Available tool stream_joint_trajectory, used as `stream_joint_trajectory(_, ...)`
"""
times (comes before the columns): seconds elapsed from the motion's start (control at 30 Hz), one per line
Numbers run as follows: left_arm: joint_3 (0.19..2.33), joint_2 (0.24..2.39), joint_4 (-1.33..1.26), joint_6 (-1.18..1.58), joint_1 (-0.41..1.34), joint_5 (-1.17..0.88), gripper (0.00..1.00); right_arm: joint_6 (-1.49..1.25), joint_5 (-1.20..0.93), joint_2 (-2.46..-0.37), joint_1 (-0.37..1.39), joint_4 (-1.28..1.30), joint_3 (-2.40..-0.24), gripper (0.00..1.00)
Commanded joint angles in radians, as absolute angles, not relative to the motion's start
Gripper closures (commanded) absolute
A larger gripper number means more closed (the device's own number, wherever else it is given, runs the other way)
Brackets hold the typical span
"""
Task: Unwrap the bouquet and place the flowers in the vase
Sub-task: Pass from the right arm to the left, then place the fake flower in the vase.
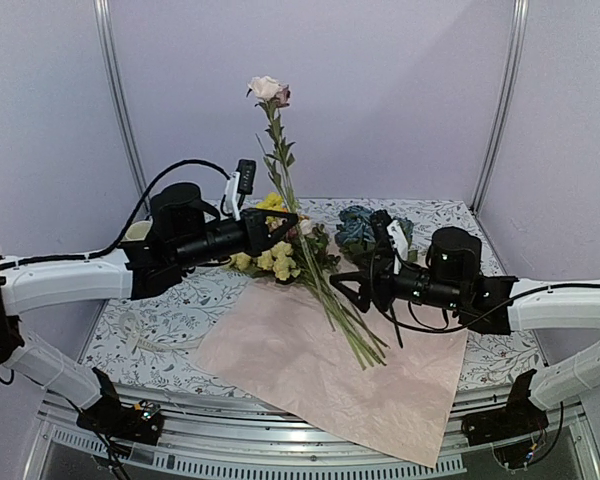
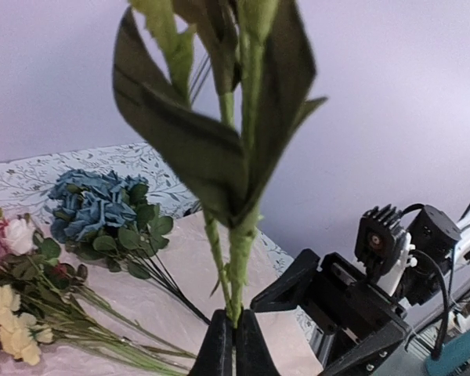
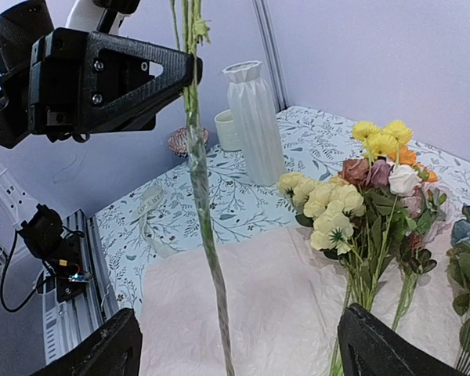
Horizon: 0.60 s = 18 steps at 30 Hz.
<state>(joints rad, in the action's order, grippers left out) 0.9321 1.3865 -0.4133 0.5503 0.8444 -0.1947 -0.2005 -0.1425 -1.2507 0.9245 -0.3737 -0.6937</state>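
**One rose up in the left pincer, vase has nothing in it yet**

Left pincer (image 2: 233,345): fingers together, clamped on the stem of a single rose (image 1: 268,90). The stem runs straight up from the fingertips, with leaves and bloom well above them and the lower stem hanging below.

Right pincer (image 3: 235,348): fingers wide apart. The hanging stem stands between them and appears to touch neither.

Step in hand, my read: get this one stem into the vase (image 3: 254,121).
- The vase stands ahead of the right pincer, past the stem and lower than the left pincer's fingers.
- The neck is narrow, so line up the stem's bottom end over the mouth, not the bloom.
- The left grip sits high on the stem, so the loose end can swing. Move slowly, and let the right pincer steady the end if needed.
- Lower it straight down. A sideways nudge on that tall slim body could tip it.

Containers:
- Vase: nothing sticks out of the rim.
- Cream mug (image 3: 229,129), just beside the vase: nothing shows above its rim, and the inside is not visible.

The remaining flowers (image 3: 360,196) lie on the opened pink paper (image 3: 282,298), ahead-right of the right pincer. The blue clusters (image 2: 90,207) lie further right.
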Motion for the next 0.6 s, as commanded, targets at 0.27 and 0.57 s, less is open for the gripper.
stream_joint_trajectory(0.27, 1.0, 1.109, -0.043, 0.324, 0.674, 0.047, 1.0, -0.048, 0.338, -1.119, 0.925, -0.419, -0.616, 0.0)
stream_joint_trajectory(0.57, 1.117, 1.055, 0.064, 0.242, 0.558, 0.127, 1.0, 0.052, 0.531, -1.193, 0.904, -0.599, -0.525, 0.01)
